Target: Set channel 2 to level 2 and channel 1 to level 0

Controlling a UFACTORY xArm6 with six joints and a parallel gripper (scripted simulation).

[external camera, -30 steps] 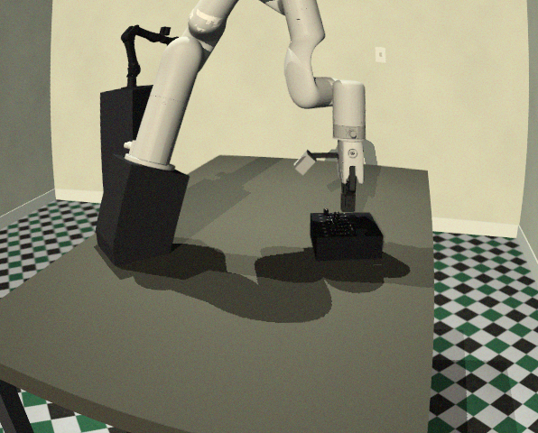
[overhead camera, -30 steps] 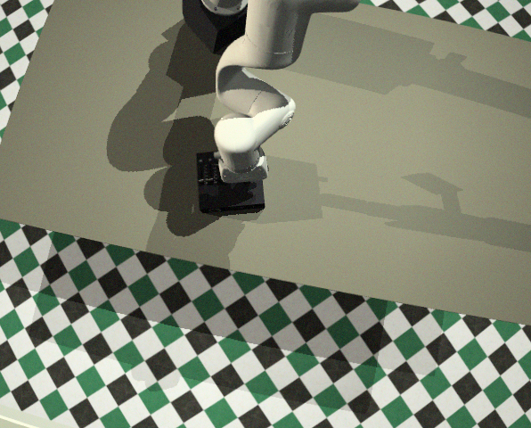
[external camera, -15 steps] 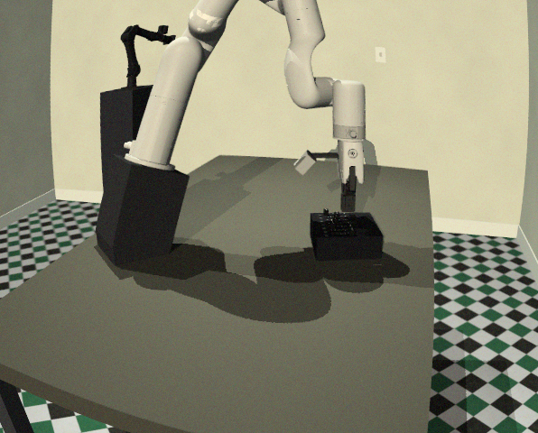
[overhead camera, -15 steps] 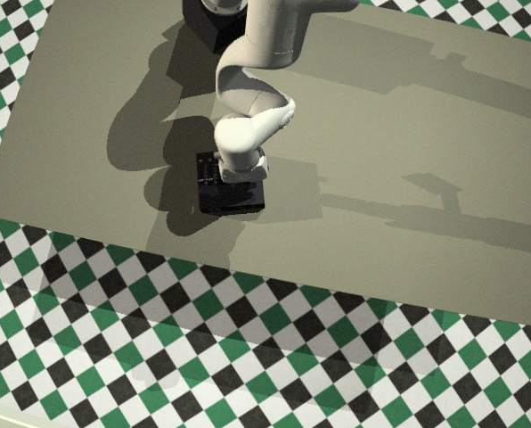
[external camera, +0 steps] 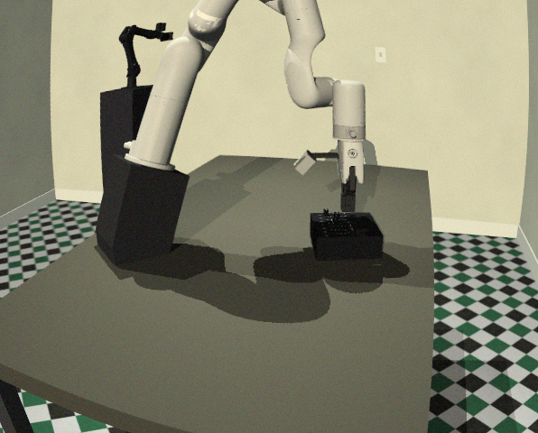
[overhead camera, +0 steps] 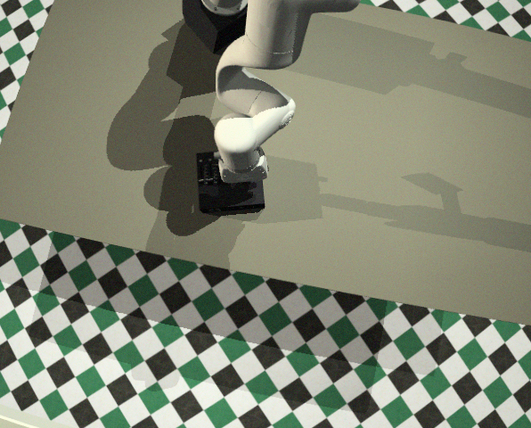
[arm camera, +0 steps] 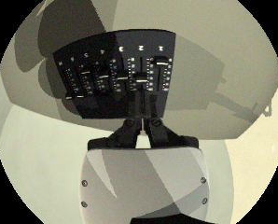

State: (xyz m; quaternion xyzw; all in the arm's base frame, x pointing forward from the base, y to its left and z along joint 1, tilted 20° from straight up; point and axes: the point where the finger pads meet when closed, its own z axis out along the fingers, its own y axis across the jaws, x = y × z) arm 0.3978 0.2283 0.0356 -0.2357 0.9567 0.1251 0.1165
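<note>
The black lighting desk [overhead camera: 231, 200] [external camera: 348, 237] [arm camera: 92, 106] stands on its feet on the grey table [overhead camera: 371, 138] [external camera: 213, 349]. It carries a row of several faders with light-lined caps [arm camera: 142, 80] and white scale marks beside them. My gripper [external camera: 347, 205] [arm camera: 142, 99] is shut with nothing between the fingers. It points straight down and hangs a little above the desk's fader panel. In the wrist view the fingertips lie just in front of the second fader from the right. The arm hides much of the panel in the top view.
The arm's dark base block [external camera: 138, 214] [overhead camera: 210, 28] stands at the back of the table. A black camera stand [external camera: 132, 50] rises behind it. The checkered floor [overhead camera: 210, 345] lies beyond the table's edges.
</note>
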